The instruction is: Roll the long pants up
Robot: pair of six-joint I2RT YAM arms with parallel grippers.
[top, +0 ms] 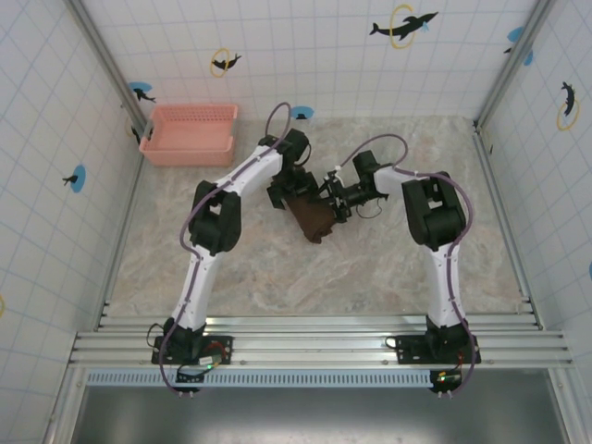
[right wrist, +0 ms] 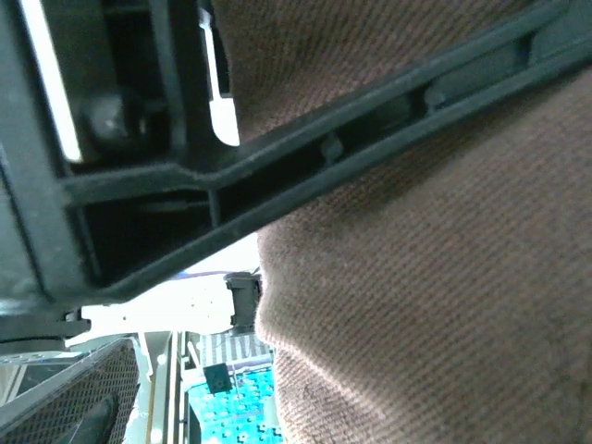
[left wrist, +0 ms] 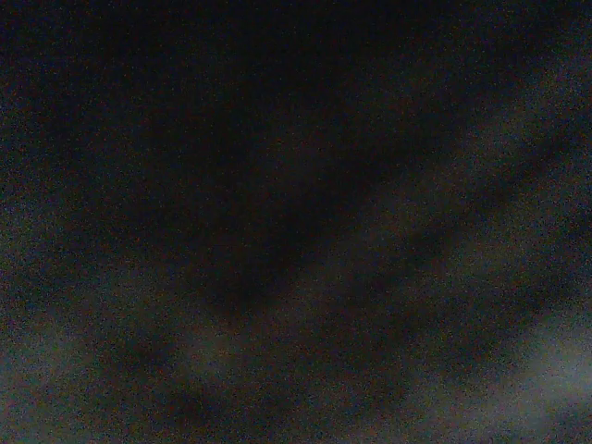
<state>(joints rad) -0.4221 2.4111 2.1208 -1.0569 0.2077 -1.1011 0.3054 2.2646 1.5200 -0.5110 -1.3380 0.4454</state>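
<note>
The long pants (top: 312,219) are a bunched dark brown bundle in the middle of the table, between the two arms. My left gripper (top: 286,192) presses into the bundle's upper left side. Dark cloth covers the left wrist view, so its jaws are hidden. From the right, my right gripper (top: 334,198) reaches into the bundle's top edge. Ribbed brown cloth of the pants (right wrist: 435,277) lies right against the right wrist camera and over the jaw area, with a black gripper part (right wrist: 305,166) crossing it diagonally. The cloth is not pinched by the right gripper.
A pink plastic basket (top: 191,133) sits at the back left by the wall. Tiled walls close in the marbled table (top: 277,277) on three sides. A metal rail (top: 314,338) with the arm bases runs along the near edge.
</note>
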